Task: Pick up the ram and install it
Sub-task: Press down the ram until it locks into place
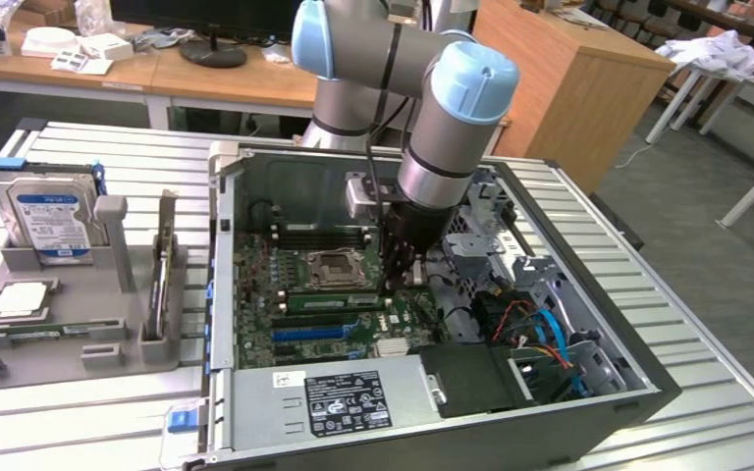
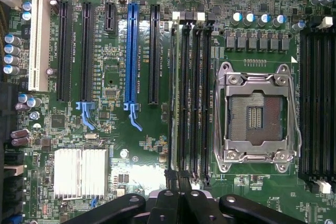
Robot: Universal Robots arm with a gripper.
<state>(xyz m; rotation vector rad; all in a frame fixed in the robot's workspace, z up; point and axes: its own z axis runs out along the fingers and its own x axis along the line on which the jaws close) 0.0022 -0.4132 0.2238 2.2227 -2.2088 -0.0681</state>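
Observation:
The ram (image 1: 331,299) is a thin green stick lying along a memory slot just in front of the CPU socket (image 1: 329,267), inside the open PC case (image 1: 613,392). In the wrist view the ram (image 2: 174,98) shows edge-on as a pale green line in the outermost of the black slots (image 2: 195,98). My gripper (image 1: 399,283) reaches down into the case over the board. Its black fingers are pressed together at one end of those slots, and nothing shows between them. The gripper (image 2: 178,178) sits just off the ram's end; I cannot tell if it touches it.
A grey fixture (image 1: 63,324) left of the case holds a blue-labelled hard drive (image 1: 50,211) and an upright holder (image 1: 161,275). Cables (image 1: 534,329) and drive bays crowd the case's right side. The power supply (image 1: 350,397) fills the front. A silver heatsink (image 2: 81,171) stands near the gripper.

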